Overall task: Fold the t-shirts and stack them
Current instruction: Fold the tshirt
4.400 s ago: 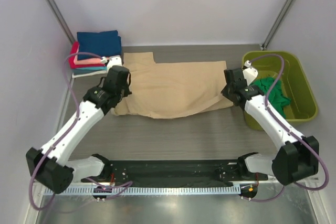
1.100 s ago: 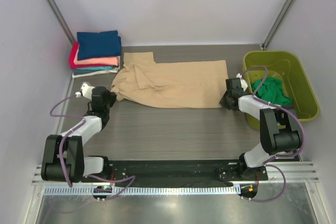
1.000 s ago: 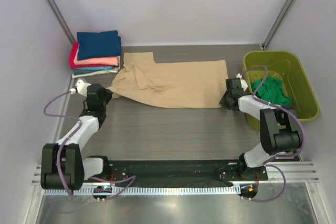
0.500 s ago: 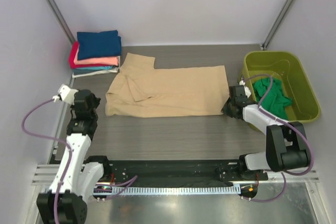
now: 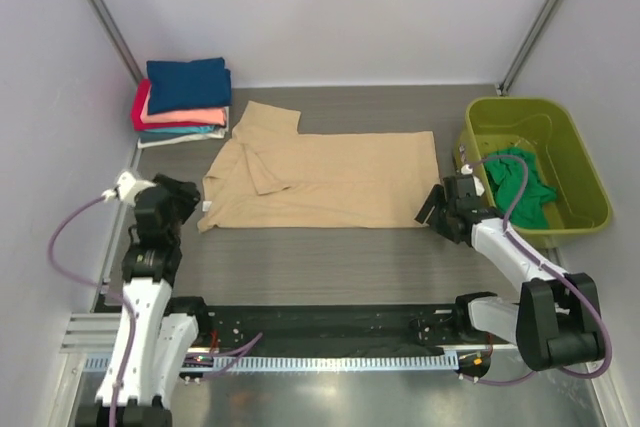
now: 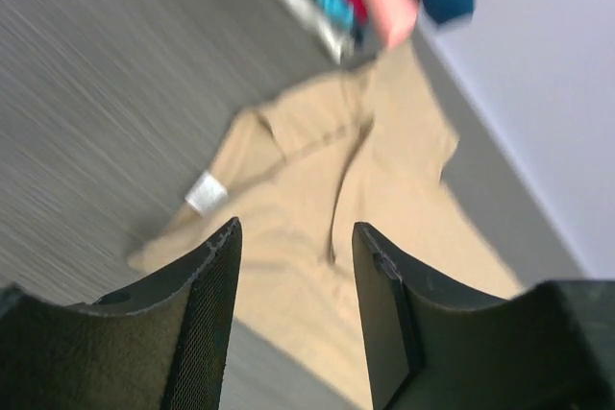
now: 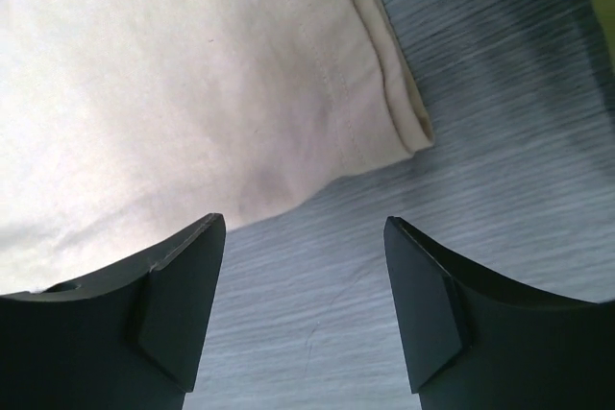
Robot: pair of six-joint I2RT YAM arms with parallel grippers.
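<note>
Tan beige cotton t-shirt (image 5: 330, 182) lies spread flat on the grey wood-grain bench (image 5: 320, 259). Left claw (image 6: 296, 228) and right claw (image 7: 303, 220) both gape empty at its ends. Folding seems just beginning; next, pinch both near corners.

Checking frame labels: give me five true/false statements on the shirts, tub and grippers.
1. The tan shirt lies spread on the table. True.
2. The left gripper is clamped on the tan shirt. False: its jaws are apart with nothing between them.
3. A green shirt sits in the tub. True.
4. A red shirt tops the stack. False: the navy shirt is on top.
5. The right gripper is open and holds nothing. True.
</note>
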